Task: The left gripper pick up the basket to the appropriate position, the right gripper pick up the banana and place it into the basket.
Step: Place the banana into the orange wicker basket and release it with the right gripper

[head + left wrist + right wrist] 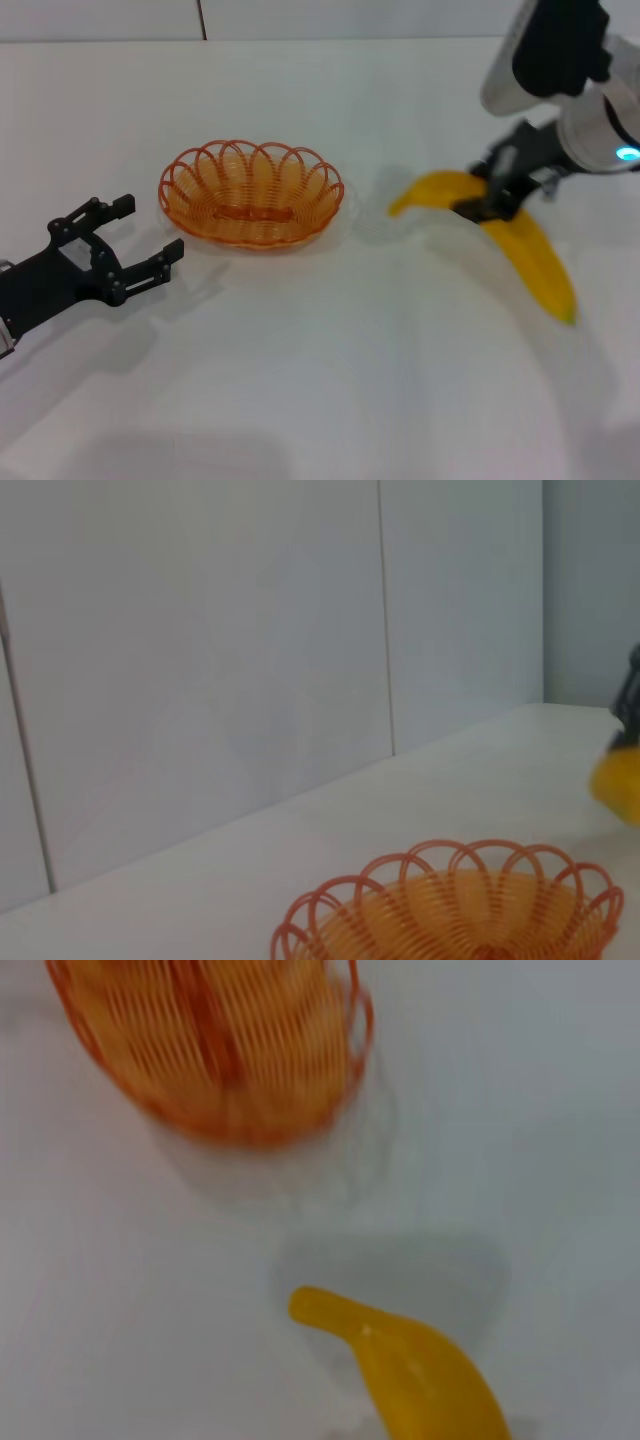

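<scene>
Overhead, right end effector (488,203) grips banana (520,238) above white table (330,350); left end effector (125,240) gapes empty beside basket (251,193).

Orange wire, thin and see-through, coiled into the basket (251,195), with a looped scalloped rim and a faint sheen on the strands; same open wirework in the left wrist view (455,905) and the right wrist view (210,1045). To the right of the basket, smooth, bright yellow skin on the banana (510,240), unblemished and softly glossy, likewise in the right wrist view (415,1375). Matt black, hard-looking plastic or metal on the right gripper (490,200) clamped around the banana, below glossy white-grey casing. Left of the basket, plain matt black on the left gripper (135,240), fingers spread. Smooth, matt white under the basket: the table (330,370).
</scene>
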`<state>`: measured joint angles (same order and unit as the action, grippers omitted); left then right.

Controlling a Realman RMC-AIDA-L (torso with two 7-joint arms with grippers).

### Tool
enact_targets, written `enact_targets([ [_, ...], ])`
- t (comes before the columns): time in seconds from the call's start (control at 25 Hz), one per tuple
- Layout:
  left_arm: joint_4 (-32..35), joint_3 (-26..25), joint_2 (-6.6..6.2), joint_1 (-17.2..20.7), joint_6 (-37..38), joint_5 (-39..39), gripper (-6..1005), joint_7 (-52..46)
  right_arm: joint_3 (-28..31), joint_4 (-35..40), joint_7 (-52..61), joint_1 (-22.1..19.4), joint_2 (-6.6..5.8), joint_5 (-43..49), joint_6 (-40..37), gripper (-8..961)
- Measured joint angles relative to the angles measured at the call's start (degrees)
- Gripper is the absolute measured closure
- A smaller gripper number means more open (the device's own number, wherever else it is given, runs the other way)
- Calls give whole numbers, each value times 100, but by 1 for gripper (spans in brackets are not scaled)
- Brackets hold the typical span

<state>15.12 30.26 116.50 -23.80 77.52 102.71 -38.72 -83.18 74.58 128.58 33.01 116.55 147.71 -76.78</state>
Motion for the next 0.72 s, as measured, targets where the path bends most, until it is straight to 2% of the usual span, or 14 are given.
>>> enact_targets([
  [0.24,0,-1,3,13,0,-9,120,13,-328,517,-425,45,6,-868,124,450],
  [0.48,-4,14,9,-1,0,-21,119,22,-1232,400,-418,639,17,-1168,719,443],
  [0.72,-15,23,21,2,-4,-24,119,26,-1870,88,-171,1209,42,-1192,1414,437],
])
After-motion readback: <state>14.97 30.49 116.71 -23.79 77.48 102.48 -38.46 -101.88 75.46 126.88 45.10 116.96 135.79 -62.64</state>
